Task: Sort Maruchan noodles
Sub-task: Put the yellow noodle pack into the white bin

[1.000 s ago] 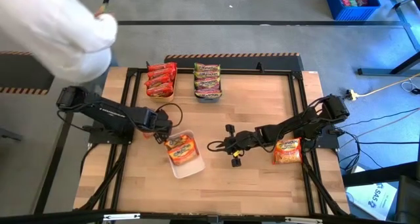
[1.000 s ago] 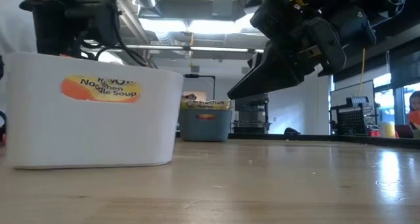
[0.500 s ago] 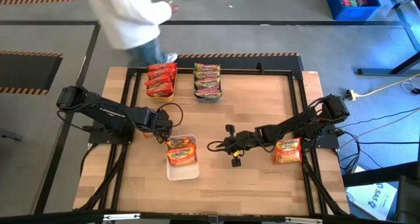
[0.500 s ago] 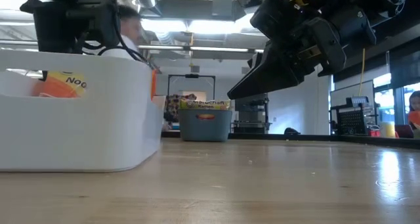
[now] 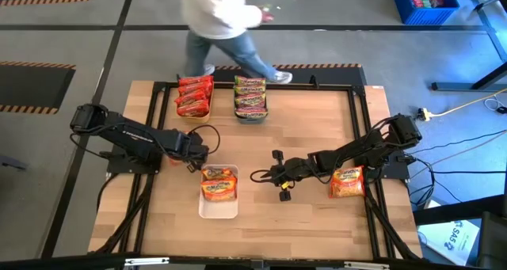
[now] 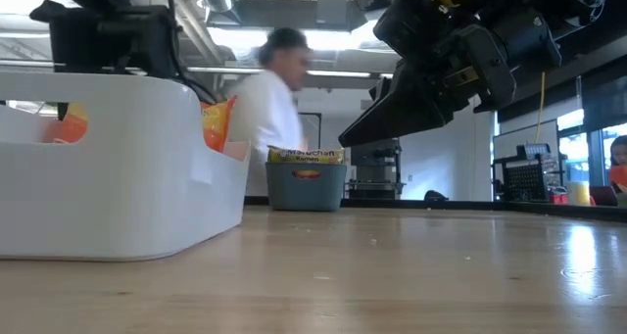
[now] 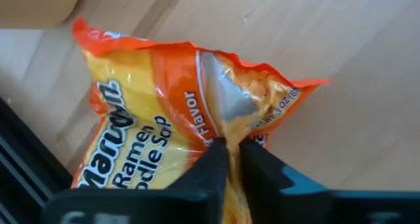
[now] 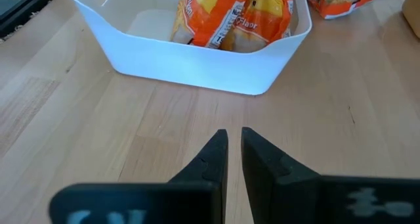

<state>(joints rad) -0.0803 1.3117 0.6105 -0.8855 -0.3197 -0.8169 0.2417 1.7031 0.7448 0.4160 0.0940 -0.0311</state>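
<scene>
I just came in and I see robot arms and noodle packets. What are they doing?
The robot is sorting crinkly plastic ramen packets into trays. The left gripper is pinching an orange packet next to the white plastic tray, which already has orange packets in it. The right gripper waits shut in the middle of the wooden table. Red packets and green-edged ones sit at the far edge. A person walks past behind.

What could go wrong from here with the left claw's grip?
1. The left claw pinches only a wrinkle at the orange packet's edge; it may slip when lifted.
2. The white tray sits close by and could get nudged.
3. A person walks past the table's far edge.
The right claw waits mid-table.
</scene>
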